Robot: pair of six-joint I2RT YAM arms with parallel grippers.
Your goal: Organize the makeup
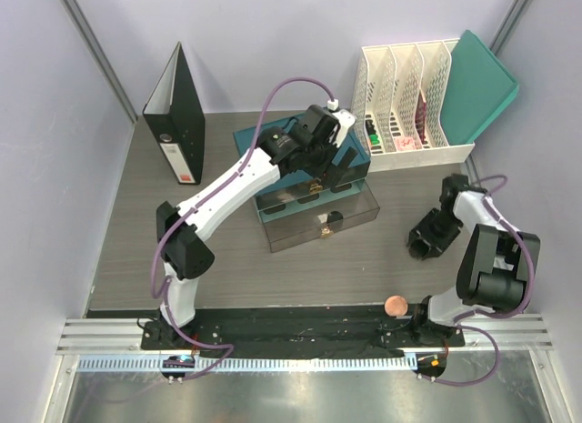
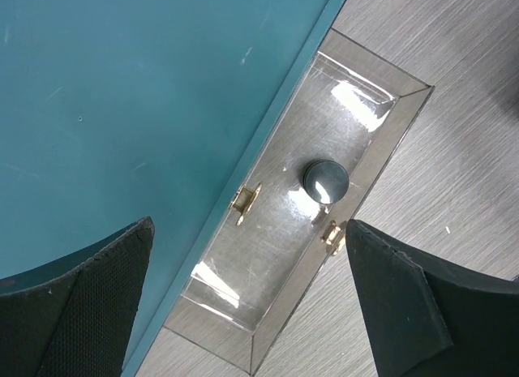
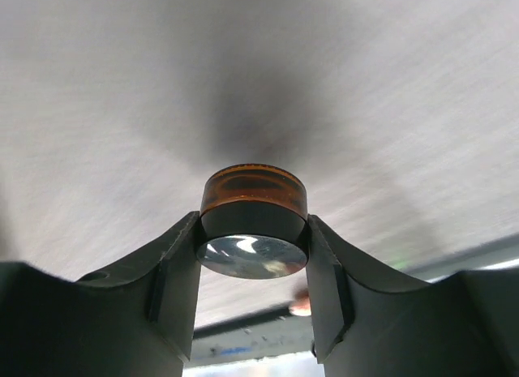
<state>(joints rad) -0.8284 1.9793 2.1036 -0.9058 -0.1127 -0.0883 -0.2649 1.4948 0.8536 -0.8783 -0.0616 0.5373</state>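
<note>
Wide shot first: the table (image 1: 127, 259) has the teal box (image 2: 122, 85) sitting mid-field, and its clear drawer (image 1: 291, 227) is pulled right out toward the arms. That looks like the landing zone for the makeup. Back right stands the white organizer (image 1: 400, 77), with green and black markers (image 1: 371, 132) tucked in one slot and something pinkish in the next that I can't make out. None of that is in play. Over to the left gripper (image 2: 249, 227), which hangs above the front edge of the box. Its jaws are spread wide with nothing between them, and it is looking down into the drawer. Inside, a black jar (image 2: 326, 179) sits upright near the middle of the clear floor, the only item in the stretch of drawer we can see. Now the right gripper (image 3: 253, 227), out at the right side of the table and well apart from the box. It is clamped on an amber jar (image 3: 253, 190), gripped squarely across its round sides so it shouldn't roll free. Whether that jar is clear of the table I can't tell. My read is that it's headed for the drawer too. One straggler remains, the peach disc (image 1: 396, 305), lying alone at the near edge beside the right arm's base and not yet put away.
</note>
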